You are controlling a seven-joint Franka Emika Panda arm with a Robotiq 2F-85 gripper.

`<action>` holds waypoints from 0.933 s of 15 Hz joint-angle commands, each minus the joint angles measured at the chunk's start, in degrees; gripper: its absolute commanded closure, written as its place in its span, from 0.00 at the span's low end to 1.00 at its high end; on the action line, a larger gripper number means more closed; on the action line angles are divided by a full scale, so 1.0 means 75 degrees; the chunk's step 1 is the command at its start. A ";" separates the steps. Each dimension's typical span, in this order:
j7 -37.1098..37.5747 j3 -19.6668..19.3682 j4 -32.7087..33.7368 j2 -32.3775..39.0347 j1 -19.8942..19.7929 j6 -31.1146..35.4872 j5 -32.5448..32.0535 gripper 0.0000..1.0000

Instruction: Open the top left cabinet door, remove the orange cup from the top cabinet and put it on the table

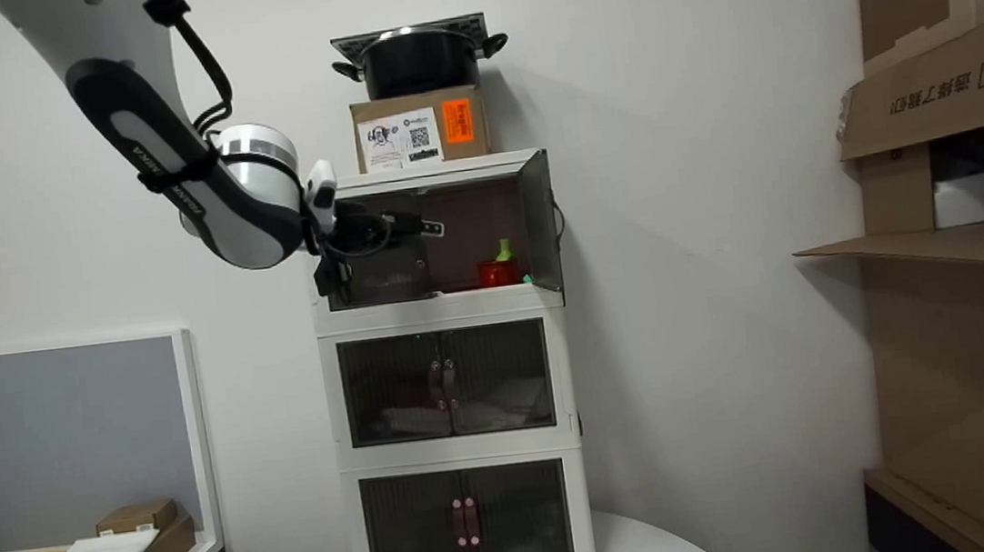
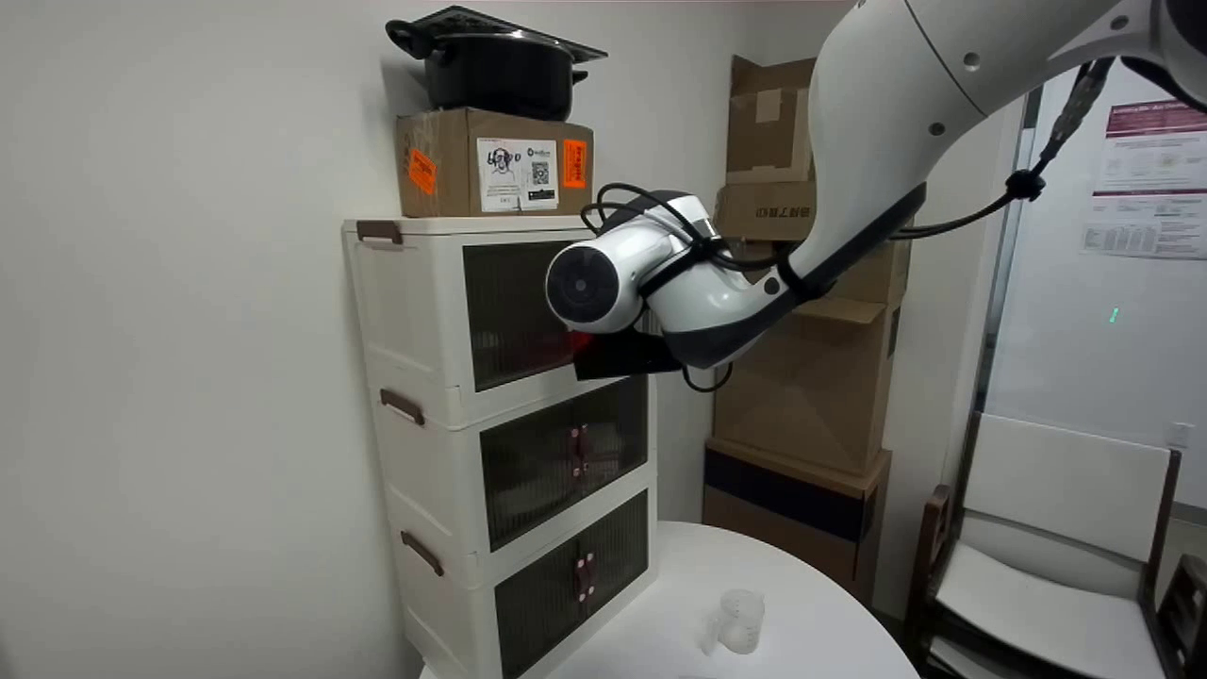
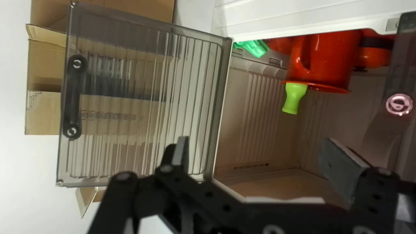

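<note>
The top left cabinet door [image 1: 383, 285] is closed; its edge and handle show at the right of the upside-down wrist view [image 3: 404, 65]. The right-hand panel [image 1: 540, 221] stands open. Inside the top cabinet [image 1: 441, 309], an orange-red cup [image 1: 492, 275] stands behind the opening; the wrist view shows its handle and rim [image 3: 328, 61]. A lime-green piece [image 3: 295, 97] sticks out of it. My gripper [image 1: 432, 227] is open and empty at the front of the cabinet, above cup height; its fingers are apart in the wrist view [image 3: 256, 162]. The round white table [image 2: 792, 585] carries the stack.
Other red-orange things [image 3: 373, 57] and a green item [image 3: 256, 48] lie beside the cup. The open panel [image 3: 146, 104] juts outward. A cardboard box [image 1: 422, 128] and a black pot [image 1: 419, 61] stand on the stack. A clear measuring cup [image 2: 742, 621] stands on the table.
</note>
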 commanded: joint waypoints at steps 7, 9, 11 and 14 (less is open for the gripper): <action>-0.1313 -0.0166 0.0326 -0.0165 -0.0199 0.2263 0.1602 0.00; -0.1775 -0.0200 0.0494 -0.0034 -0.0187 0.2218 0.1934 0.00; -0.2109 -0.0224 0.0712 0.0108 -0.0164 0.2026 0.2097 0.00; -0.2371 -0.0258 0.1089 0.0382 -0.0128 0.1878 0.2057 0.00</action>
